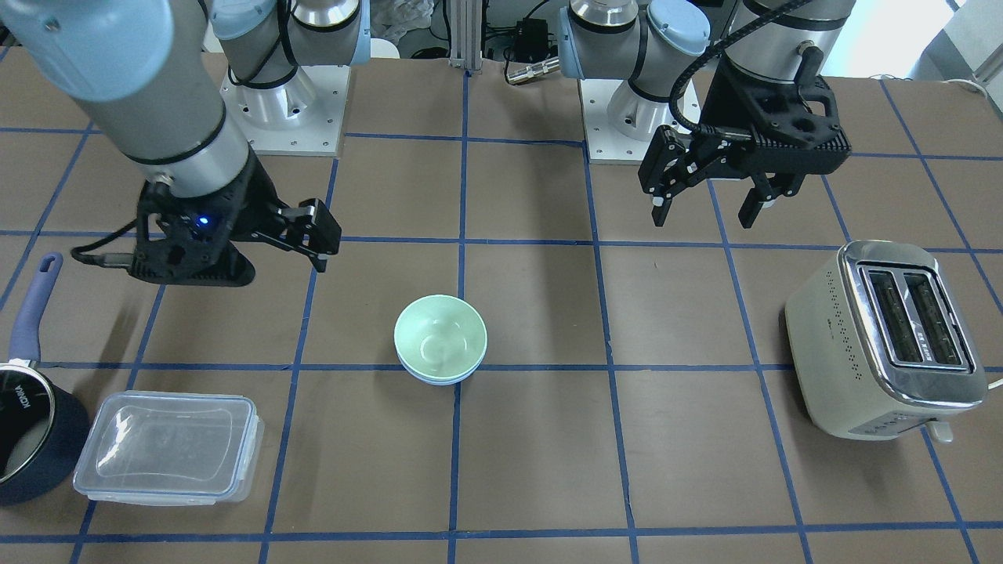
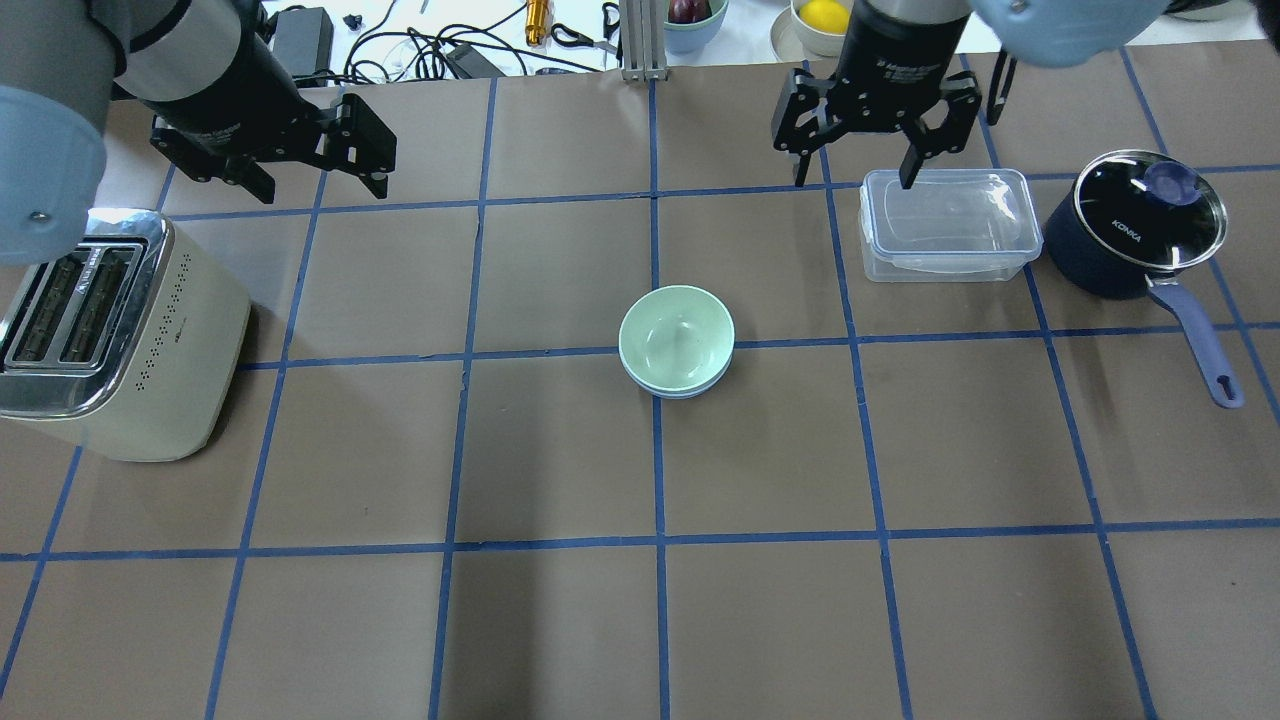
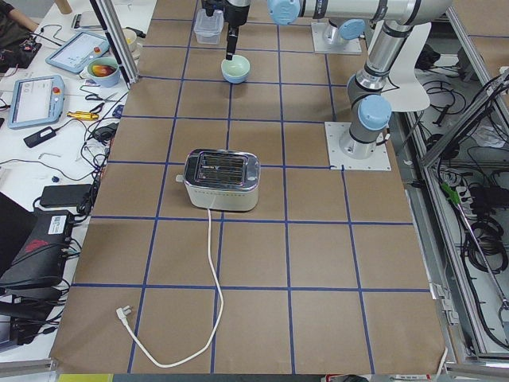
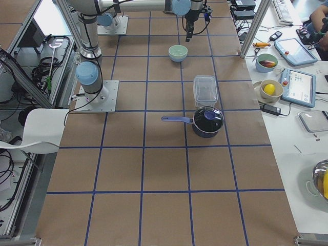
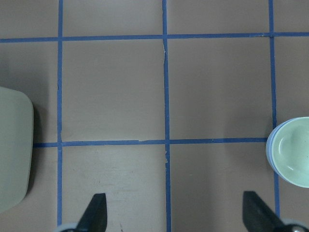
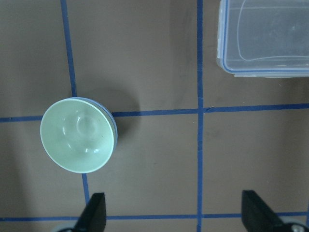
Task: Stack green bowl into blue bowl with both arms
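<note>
The green bowl (image 1: 439,337) sits nested inside the blue bowl (image 1: 439,380) at the table's centre; only the blue rim shows beneath it. The stack also shows in the overhead view, green bowl (image 2: 677,338) in blue bowl (image 2: 680,393). My left gripper (image 2: 320,188) is open and empty, raised at the far left, well away from the bowls; the green bowl (image 5: 294,154) lies at its wrist view's right edge. My right gripper (image 2: 853,180) is open and empty, raised near the plastic container's far corner; the green bowl (image 6: 77,135) is at the lower left of its view.
A cream toaster (image 2: 110,340) stands at the robot's left side. A clear lidded container (image 2: 945,225) and a dark navy saucepan (image 2: 1130,225) with a long handle stand at its right. Bowls with fruit (image 2: 825,20) sit beyond the table's far edge.
</note>
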